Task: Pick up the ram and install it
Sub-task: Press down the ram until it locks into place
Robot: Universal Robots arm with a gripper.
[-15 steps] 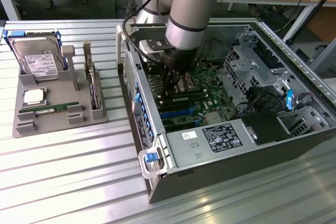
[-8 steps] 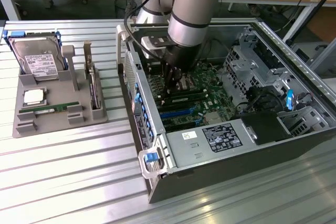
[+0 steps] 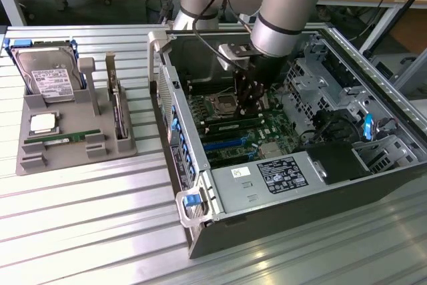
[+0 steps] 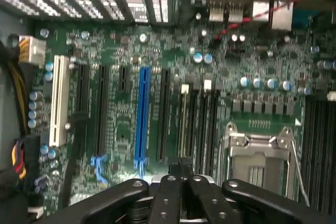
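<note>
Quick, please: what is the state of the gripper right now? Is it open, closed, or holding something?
Gripper: closed, down inside the computer case over the motherboard. Whether it holds anything cannot be told; one ram lies on the grey tray.

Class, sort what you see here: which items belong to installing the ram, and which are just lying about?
Belongs to the job: ram on the grey tray; gripper, shut, inside the computer case; memory slots.
Lying about: hard drive; expansion card; processor chip.
</note>
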